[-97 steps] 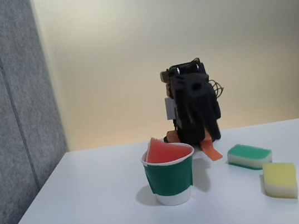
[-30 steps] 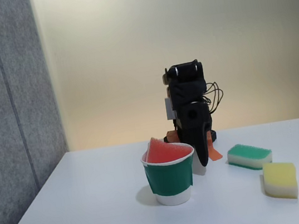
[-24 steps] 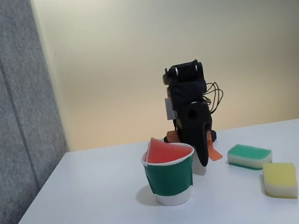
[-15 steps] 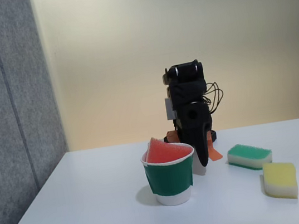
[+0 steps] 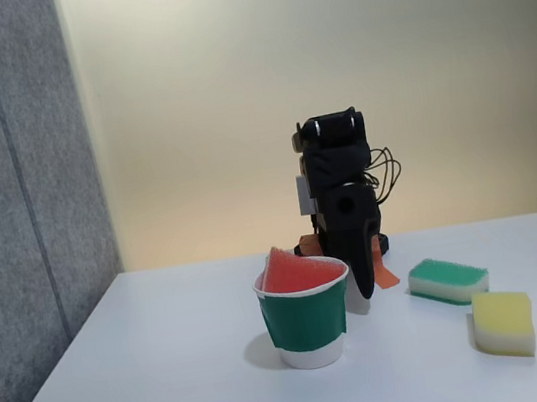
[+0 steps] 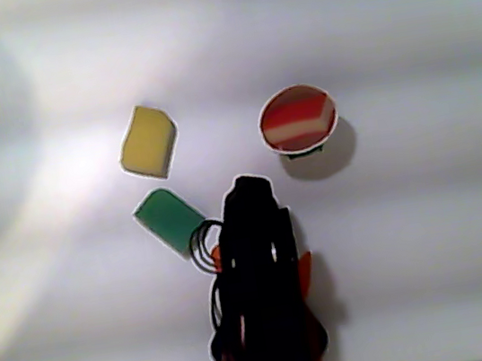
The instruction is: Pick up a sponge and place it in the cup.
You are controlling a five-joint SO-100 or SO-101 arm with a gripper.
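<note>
The red-and-cream sponge (image 5: 294, 270) sits tilted inside the green-banded white cup (image 5: 307, 322), one red corner poking above the rim. From above in the other view, the sponge (image 6: 297, 118) fills the cup's round mouth (image 6: 261, 128). My black arm is folded up behind the cup. Its gripper (image 5: 361, 298) points down to the table just right of and behind the cup, apart from it. The jaws look closed into one narrow taper with nothing between them. In the other view the gripper (image 6: 247, 187) is a dark rounded tip.
A green-topped sponge (image 5: 448, 278) (image 6: 170, 218) and a yellow-topped sponge (image 5: 503, 323) (image 6: 148, 141) lie on the white table right of the arm in the fixed view. A grey partition (image 5: 15, 198) stands along the table's left side.
The arm has folded down since the oldest frame, with the gripper lowered to the table behind the cup. Over the last second nothing has moved.
</note>
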